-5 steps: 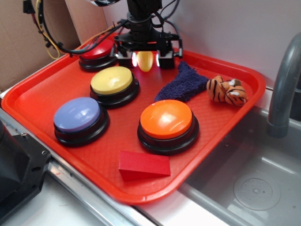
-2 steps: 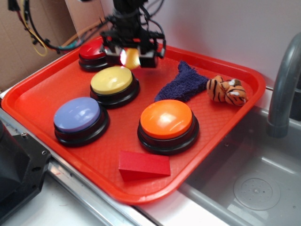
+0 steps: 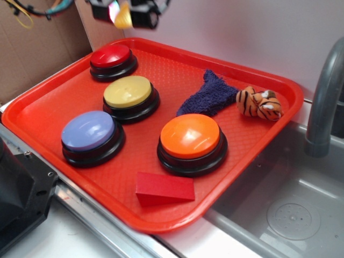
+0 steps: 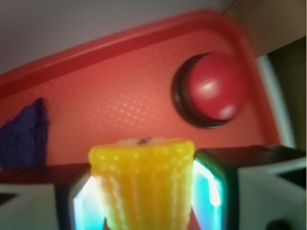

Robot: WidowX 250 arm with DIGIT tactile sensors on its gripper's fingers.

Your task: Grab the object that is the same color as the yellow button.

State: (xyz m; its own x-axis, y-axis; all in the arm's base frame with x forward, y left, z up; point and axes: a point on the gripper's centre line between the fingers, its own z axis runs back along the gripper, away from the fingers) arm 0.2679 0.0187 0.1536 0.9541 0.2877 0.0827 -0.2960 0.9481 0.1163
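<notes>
The object, a small ridged yellow toy corn cob (image 3: 123,16), hangs high above the tray's back left, clamped in my gripper (image 3: 124,14) at the frame's top edge. In the wrist view the corn cob (image 4: 143,184) fills the gap between my two lit fingers, so my gripper (image 4: 143,191) is shut on it. The yellow button (image 3: 128,92), pale domed on a black base, sits on the red tray (image 3: 43,113) well below and in front of the gripper.
A red button (image 3: 110,56) (image 4: 213,86) lies under the gripper. A blue button (image 3: 88,131), an orange button (image 3: 190,136), a red wedge block (image 3: 164,188), a dark blue cloth (image 3: 210,94) and a toy tiger (image 3: 259,103) share the tray. A sink (image 3: 279,209) and faucet (image 3: 325,97) are at right.
My gripper has lifted the corn cob off the tray's back and carried it up and to the left, now near the top edge of the exterior view.
</notes>
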